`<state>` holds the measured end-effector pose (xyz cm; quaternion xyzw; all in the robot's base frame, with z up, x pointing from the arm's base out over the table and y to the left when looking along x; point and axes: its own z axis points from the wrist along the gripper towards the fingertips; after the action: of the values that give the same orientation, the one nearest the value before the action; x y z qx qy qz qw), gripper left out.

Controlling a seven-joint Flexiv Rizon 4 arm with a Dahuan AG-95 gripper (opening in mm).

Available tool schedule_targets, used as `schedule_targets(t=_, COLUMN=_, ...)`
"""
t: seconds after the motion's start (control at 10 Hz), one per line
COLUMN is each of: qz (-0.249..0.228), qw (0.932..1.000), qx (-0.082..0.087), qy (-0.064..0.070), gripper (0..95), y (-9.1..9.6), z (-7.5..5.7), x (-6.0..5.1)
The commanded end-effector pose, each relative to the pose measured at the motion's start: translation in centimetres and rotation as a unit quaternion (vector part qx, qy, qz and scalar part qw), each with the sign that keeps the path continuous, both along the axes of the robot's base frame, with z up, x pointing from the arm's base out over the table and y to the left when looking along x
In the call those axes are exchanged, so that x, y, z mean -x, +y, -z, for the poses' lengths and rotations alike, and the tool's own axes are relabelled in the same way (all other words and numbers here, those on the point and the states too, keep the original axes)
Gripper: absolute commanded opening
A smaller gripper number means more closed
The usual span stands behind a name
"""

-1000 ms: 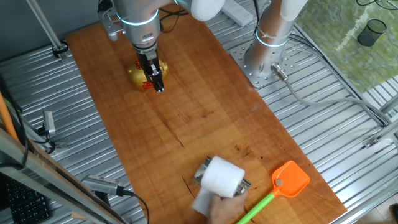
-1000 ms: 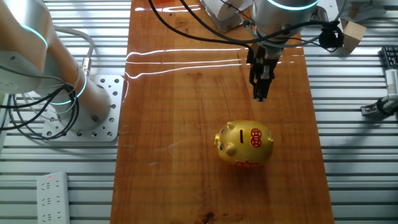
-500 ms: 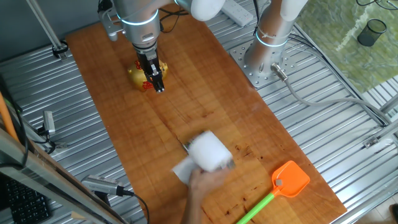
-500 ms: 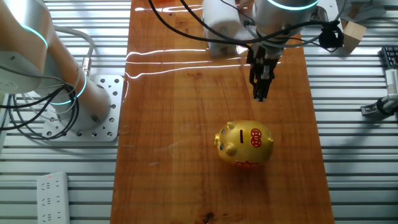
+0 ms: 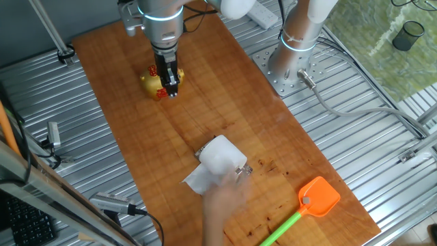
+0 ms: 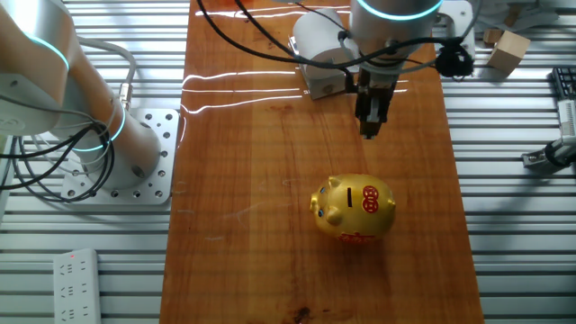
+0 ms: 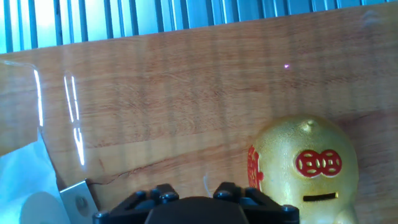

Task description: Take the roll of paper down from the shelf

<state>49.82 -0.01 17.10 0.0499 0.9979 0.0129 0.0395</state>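
The roll of paper is white, lies on its side on the small silver shelf, and has a wrinkled tail of tissue at its left. Both stand on the wooden table's middle. They also show at the far end in the other fixed view, roll and shelf. In the hand view the roll and a shelf corner sit at bottom left. My gripper hangs well away from them, next to the golden piggy bank. Its fingers are half open and empty.
A blurred human hand is just in front of the roll. An orange-headed swatter lies at the near right. The piggy bank also fills the right of the hand view. A second arm's base stands right of the table.
The human hand slid the roll and shelf from near the swatter toward the table's middle and let go. My gripper stayed about where it was, now half open.
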Motion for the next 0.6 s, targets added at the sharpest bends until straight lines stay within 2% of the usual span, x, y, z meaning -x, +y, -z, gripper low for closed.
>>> schedule_targets(t=0.1, qz=-0.003, qw=1.0000, qx=0.000, qy=0.002, gripper=0.0, y=0.02, z=0.08, x=-0.19)
schedule_targets(t=0.6, qz=-0.004, qw=1.0000, qx=0.001, qy=0.003, gripper=0.0, y=0.03, z=0.08, x=-0.20)
